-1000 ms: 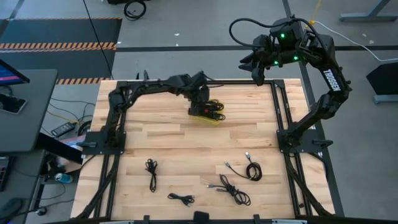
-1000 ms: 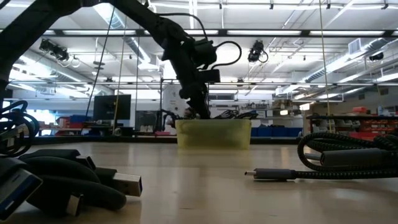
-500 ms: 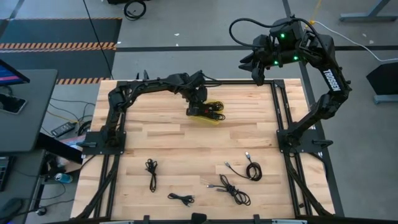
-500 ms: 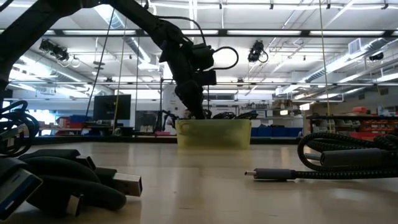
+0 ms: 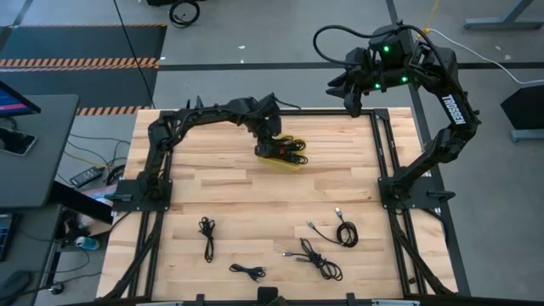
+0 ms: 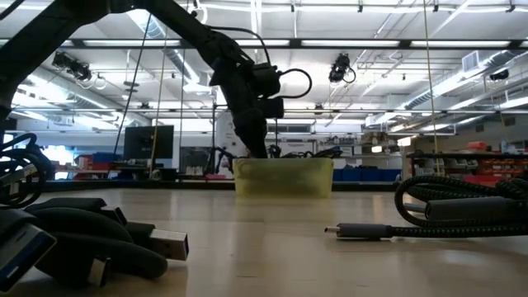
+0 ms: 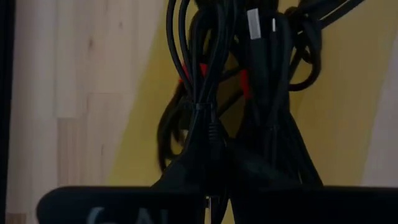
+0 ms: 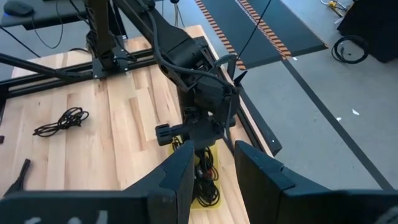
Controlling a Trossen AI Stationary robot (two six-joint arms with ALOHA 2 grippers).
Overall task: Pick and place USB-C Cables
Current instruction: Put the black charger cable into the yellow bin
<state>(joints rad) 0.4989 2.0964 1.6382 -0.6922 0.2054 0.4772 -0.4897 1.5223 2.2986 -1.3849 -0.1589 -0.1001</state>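
The yellow tray (image 5: 291, 165) sits at the table's far middle and holds several black USB-C cables (image 5: 291, 149), some with red bands (image 7: 244, 81). My left gripper (image 5: 270, 146) points down into the tray's left part, shut on one cable bundle (image 7: 198, 106); in the low view it stands behind the tray's rim (image 6: 283, 177). More coiled cables lie flat near the table's near edge (image 5: 206, 236) (image 5: 247, 271) (image 5: 314, 257) (image 5: 342, 231). My right gripper (image 5: 353, 95) hangs open, high above the far right corner (image 8: 214, 180). My left gripper pinches a thin black cable bundle (image 7: 200, 127) between its two fingers (image 7: 180, 168), coming from above and pointing down. The bundle runs on from the fingertips and lies over the other cables in the tray. The fingers themselves hide the exact place of contact.
Black frame rails (image 5: 144, 204) (image 5: 391, 204) run along the table's left and right sides. Bare wood lies between the tray and the near cables. In the low view, cable plugs (image 6: 165, 243) and a braided cable (image 6: 462, 210) lie close to the camera.
My left gripper has moved a little toward the table's left and far edge and has sunk slightly, staying over the tray. The right arm has kept still.
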